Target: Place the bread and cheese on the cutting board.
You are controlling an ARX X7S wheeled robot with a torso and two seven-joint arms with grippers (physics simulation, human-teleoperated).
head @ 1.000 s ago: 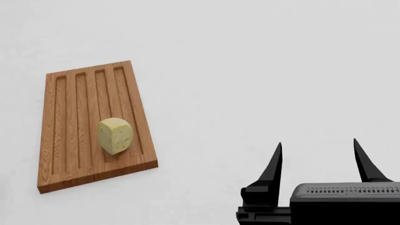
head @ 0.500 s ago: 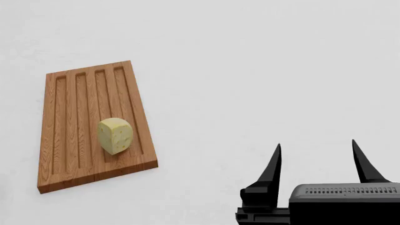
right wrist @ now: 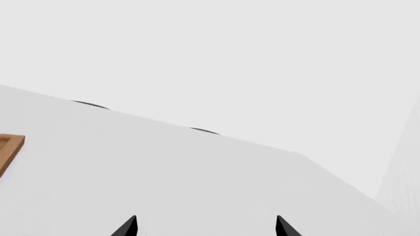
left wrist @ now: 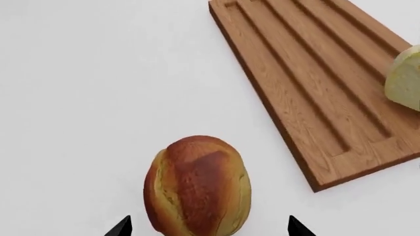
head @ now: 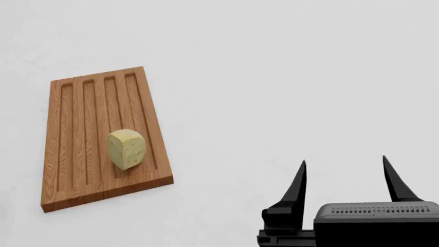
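Observation:
The cutting board [head: 75,149] lies at the left of the white table, and the cheese [head: 126,148] sits on its near right part. In the left wrist view the bread [left wrist: 196,184] lies on the table beside the board [left wrist: 315,93], off it, with the cheese's edge [left wrist: 405,81] on the board. My left gripper [left wrist: 208,227] is open, its two tips on either side of the bread, apart from it. My right gripper [head: 343,172] is open and empty at the lower right, far from the board. The bread is out of the head view.
The right wrist view shows the white table surface with its far edge [right wrist: 196,130] and a corner of the board [right wrist: 10,147]. Nothing else stands on the table.
My right gripper has sunk slightly lower in the head view. The board and cheese have not moved.

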